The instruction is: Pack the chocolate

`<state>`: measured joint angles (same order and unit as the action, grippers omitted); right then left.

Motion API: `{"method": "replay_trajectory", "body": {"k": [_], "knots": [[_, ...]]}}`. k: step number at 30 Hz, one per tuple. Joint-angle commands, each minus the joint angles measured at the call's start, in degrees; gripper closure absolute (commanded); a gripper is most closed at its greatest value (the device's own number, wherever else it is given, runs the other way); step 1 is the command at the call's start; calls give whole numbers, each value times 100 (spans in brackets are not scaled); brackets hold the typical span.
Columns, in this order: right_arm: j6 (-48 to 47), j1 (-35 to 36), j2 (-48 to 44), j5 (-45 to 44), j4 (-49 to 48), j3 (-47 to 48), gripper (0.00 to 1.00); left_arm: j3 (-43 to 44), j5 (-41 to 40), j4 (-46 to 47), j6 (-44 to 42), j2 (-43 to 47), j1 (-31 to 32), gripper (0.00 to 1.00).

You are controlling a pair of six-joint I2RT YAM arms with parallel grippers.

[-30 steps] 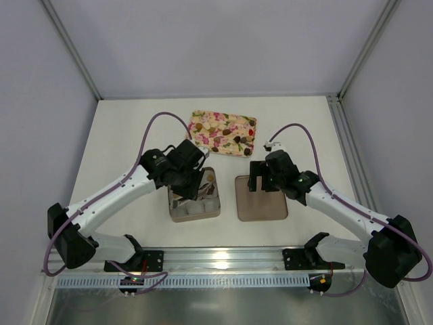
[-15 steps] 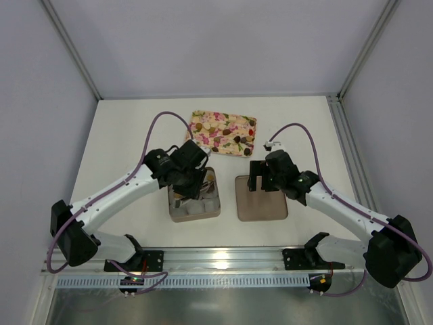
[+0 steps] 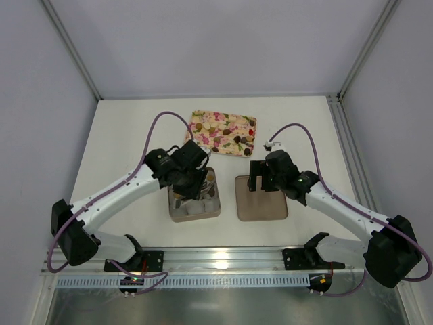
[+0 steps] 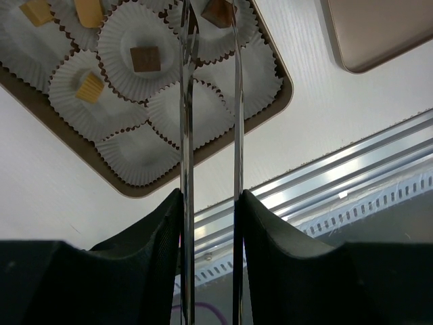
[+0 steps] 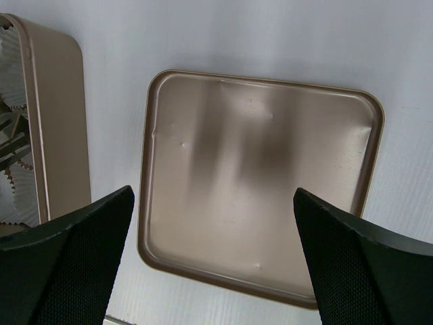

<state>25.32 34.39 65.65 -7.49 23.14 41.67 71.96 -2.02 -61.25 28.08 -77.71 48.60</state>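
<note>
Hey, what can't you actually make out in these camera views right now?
- Whether the left gripper grips the dark chocolate piece: left wrist view, top edge cuts off the fingertips.
- The back-left part of the box: top view, the left arm covers it.
- Whether any pieces lie on the floral tray: top view, too small against its pattern.

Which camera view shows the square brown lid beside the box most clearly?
The right wrist view: the lid nearly fills it, rim and dents plain. The top view shows it small, partly under the right gripper; the left wrist view catches only one corner.
</note>
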Motion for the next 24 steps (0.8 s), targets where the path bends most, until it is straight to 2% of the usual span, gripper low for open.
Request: {"method": "replay_trajectory", "body": {"k": [1,9,13,16,24], "knots": [[-62,-20,-8,-16,-178,60,0,370,-88,-70,-39,204,27,61],[-71,-11,-17,10,-169,87,0,1091,-281,-545,-127,353,27,60],[-80,-20,-52,10,-160,96,0,1495,-763,-642,-258,152,9,58],[-80,-12,-104,-16,-90,104,0,2179,-1054,-642,-478,-287,-104,56],[-106,-20,-447,-130,199,105,0,3481,-1151,-238,-1040,-1763,-702,56]]}}
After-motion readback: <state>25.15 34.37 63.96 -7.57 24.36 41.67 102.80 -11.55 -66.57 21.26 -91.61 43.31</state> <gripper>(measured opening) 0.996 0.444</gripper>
